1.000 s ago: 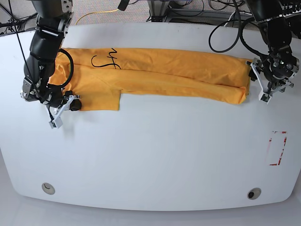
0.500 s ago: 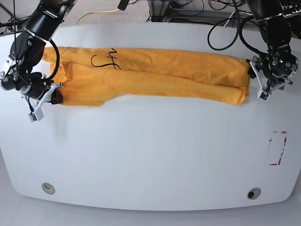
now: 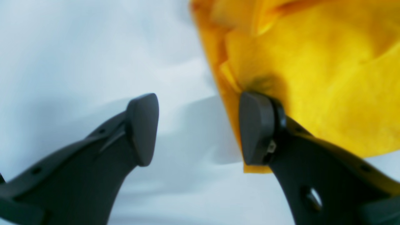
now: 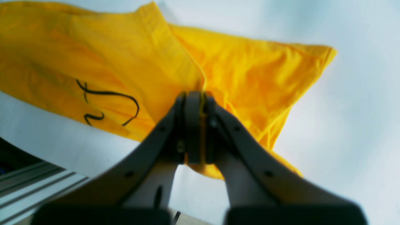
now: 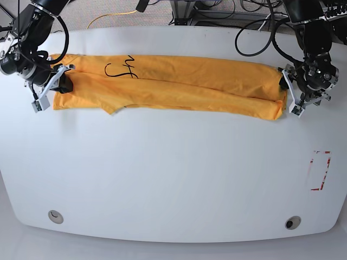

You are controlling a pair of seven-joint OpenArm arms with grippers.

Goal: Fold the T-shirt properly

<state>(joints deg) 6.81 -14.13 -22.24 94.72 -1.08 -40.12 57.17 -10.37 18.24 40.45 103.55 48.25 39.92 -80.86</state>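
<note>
At the left edge of the base view, the right tool was pressed together on the sleeve end of the T-shirt, cloth pinched between its pads. The shirt lay as a long folded band across the far part of the white surface, black lettering up. At its right end, the left tool stood spread, one fingertip above the hem.

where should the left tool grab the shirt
At the shirt's folded end by the left tool, coming in from the bare table beyond that end. The layers stack into a thick edge there, and one open finger is already over it.
</note>
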